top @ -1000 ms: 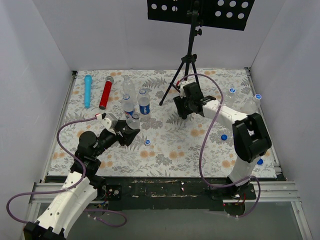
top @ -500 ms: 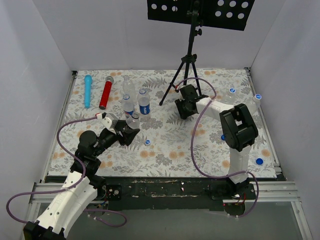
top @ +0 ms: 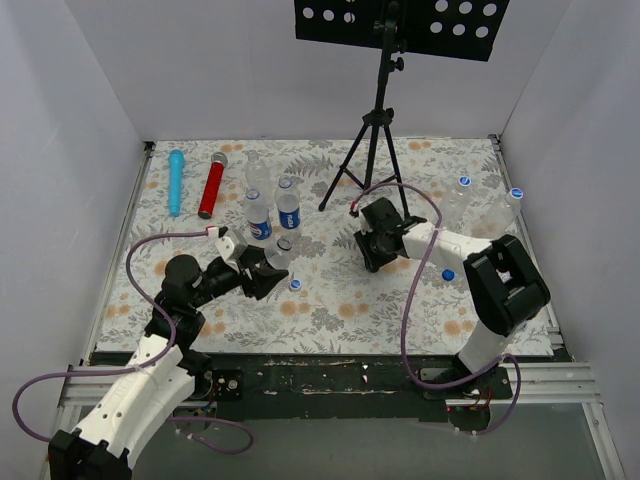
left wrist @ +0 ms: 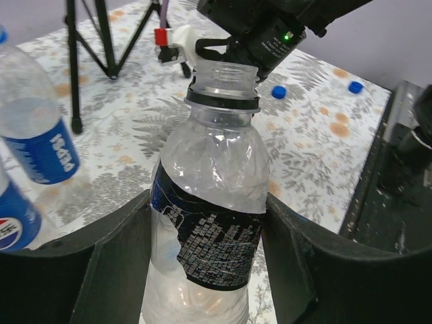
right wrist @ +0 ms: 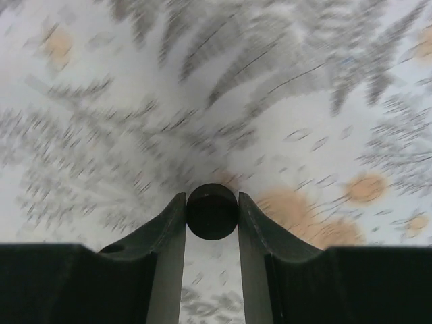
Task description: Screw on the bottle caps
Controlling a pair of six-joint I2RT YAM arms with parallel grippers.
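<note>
My left gripper (left wrist: 208,223) is shut on the body of a clear bottle (left wrist: 217,148) with a torn dark label, held upright, its threaded neck bare and open. In the top view that bottle (top: 279,251) stands left of centre with the left gripper (top: 262,274) around it. A black bottle cap (right wrist: 212,211) is pinched between the fingertips of my right gripper (right wrist: 212,202), just above the flowered cloth. The right gripper (top: 373,252) is to the right of the bottle, apart from it. Loose blue bottle caps (top: 295,284) (top: 448,275) lie on the cloth.
Two blue-labelled bottles (top: 258,220) (top: 289,206) and a clear one (top: 256,172) stand behind the held bottle. Two capped bottles (top: 459,198) (top: 511,206) stand at the right edge. A tripod (top: 376,135) rises at the back centre. A blue cylinder (top: 176,181) and a red cylinder (top: 212,186) lie back left.
The right gripper came toward the near side from by the tripod and its jaws closed on the black cap. The left gripper shifted slightly right and nearer with the bottle.
</note>
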